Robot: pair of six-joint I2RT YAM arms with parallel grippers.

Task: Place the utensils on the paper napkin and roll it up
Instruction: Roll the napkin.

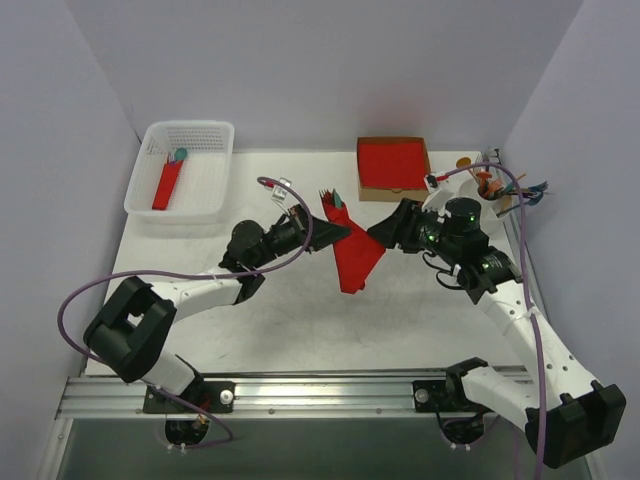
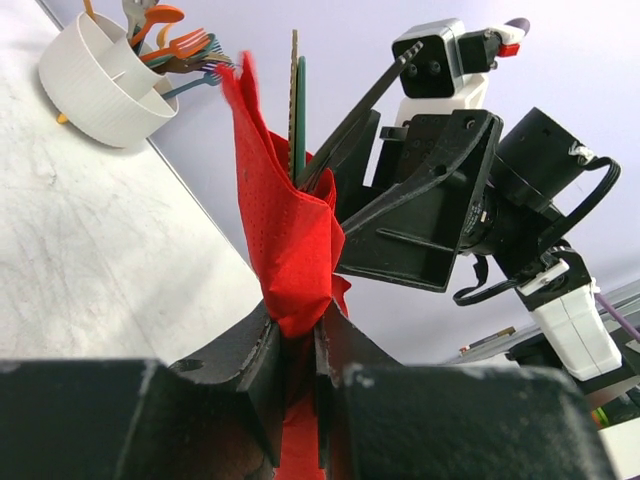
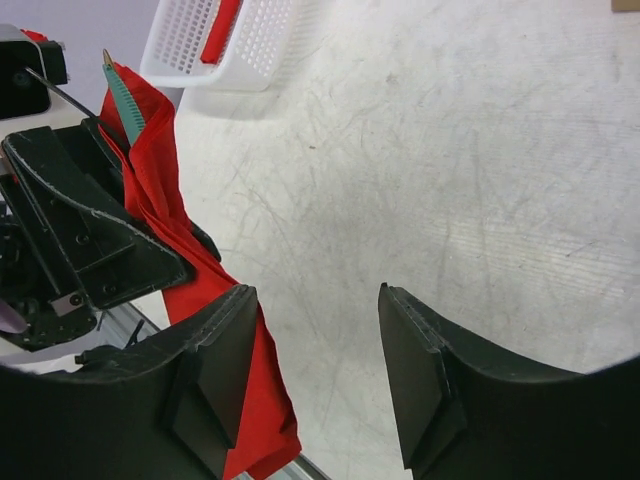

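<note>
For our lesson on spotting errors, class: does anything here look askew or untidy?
Yes. The paper napkin is no neat roll: pinched in the left gripper, it hangs crumpled, one corner drooping loose, with the utensils poking out of its top. The right gripper stands open beside it.

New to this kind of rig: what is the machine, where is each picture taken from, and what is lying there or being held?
Two robot arms are bolted at the near edge of the table, each ending in a two-finger end effector. The wide picture looks down from above and behind them; the other two come from cameras on the wrists. The left end effector is clamped on the paper napkin, a red sheet with the utensils poking out of its top. The right end effector is open, beside the napkin's hanging edge. On it stand a white basket with a red roll, a cardboard box of red napkins and a white cup of colourful cutlery.
</note>
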